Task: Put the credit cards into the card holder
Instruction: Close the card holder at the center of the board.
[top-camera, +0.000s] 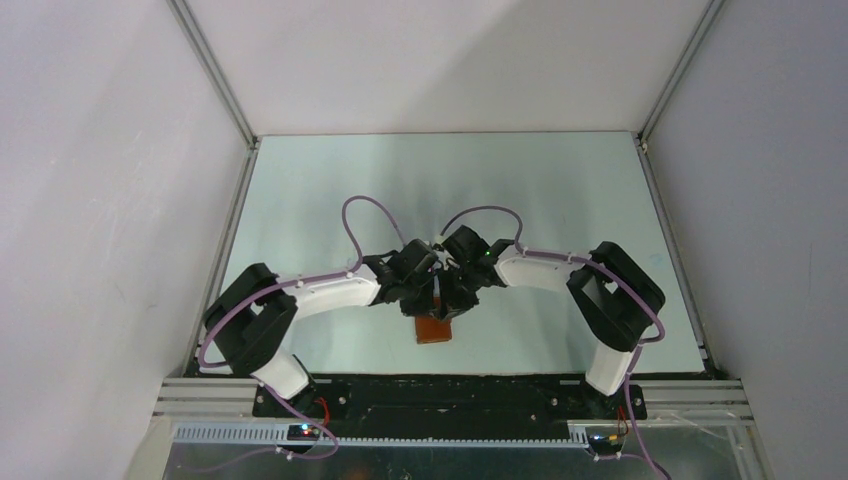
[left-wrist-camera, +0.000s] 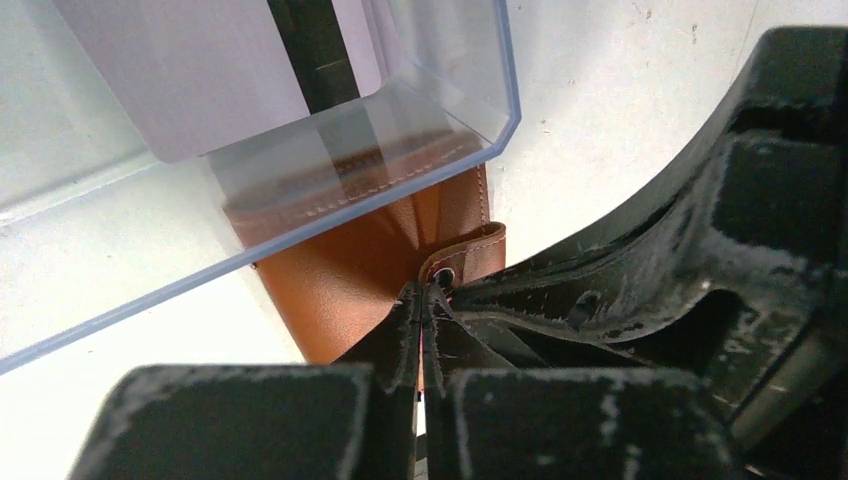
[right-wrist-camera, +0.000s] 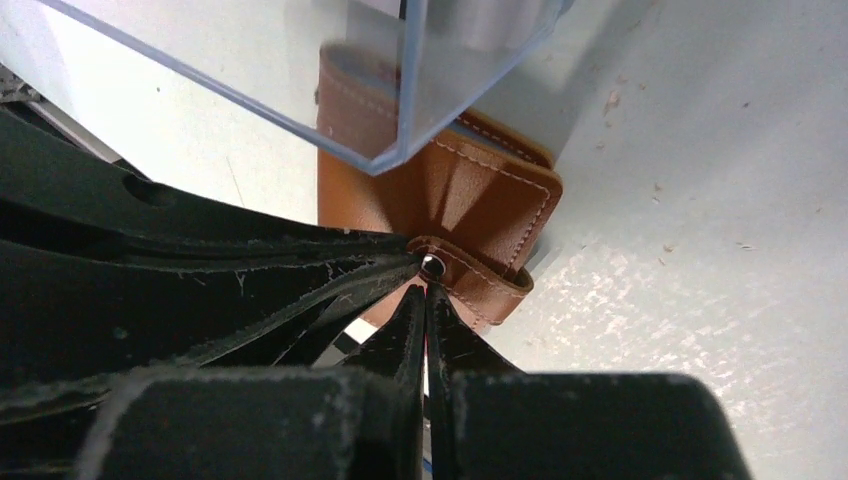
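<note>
Meeting over the middle of the tabletop, the two arms bring their tips together at one spot: the snap tab of the card holder. The holder lies flat toward the near edge, folded shut with the tab wrapped round its side, so its pockets are closed off. The left tool has its fingers pressed together into a narrow point right at the metal snap. The right tool is closed the same way, its point just beside the snap from the other side. Whether either has leather pinched between its fingers cannot be told; they may only be pressing on the tab. Two thin points at the snap would suit prising the tab loose, which I judge to be the step in hand, since nothing can go in until the holder opens. A pale credit card with a black stripe shows in the left wrist view. A clear plastic shell hides the far part of the holder in both wrist views
</note>
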